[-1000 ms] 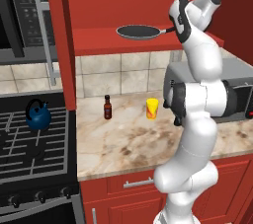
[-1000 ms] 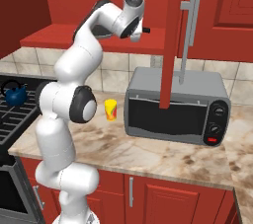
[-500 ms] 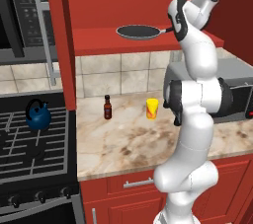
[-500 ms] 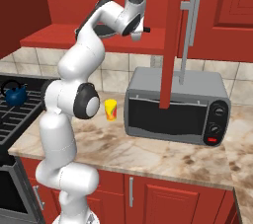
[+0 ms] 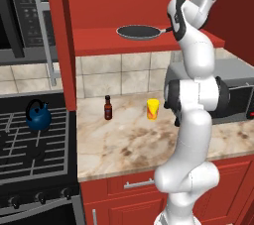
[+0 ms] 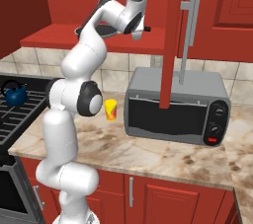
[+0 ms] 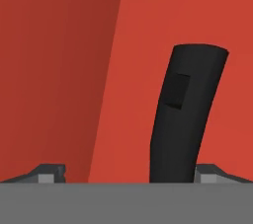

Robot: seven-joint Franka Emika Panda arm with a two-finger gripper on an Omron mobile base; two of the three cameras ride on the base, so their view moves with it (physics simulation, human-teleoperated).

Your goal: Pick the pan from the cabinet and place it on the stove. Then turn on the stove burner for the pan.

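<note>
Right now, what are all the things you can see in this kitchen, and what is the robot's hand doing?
pan: one, dark grey, on the cabinet shelf, black handle toward the arm
cabinet: one, red, doors open
stove: one, black, left of the counter
kettle: one, blue, on the stove
bottle: one, dark, on the counter
cup: one, yellow, on the counter
toaster oven: one, grey, on the counter
microwave: one, black and grey, above the stove
gripper: one, open, fingers either side of the pan's handle
</note>
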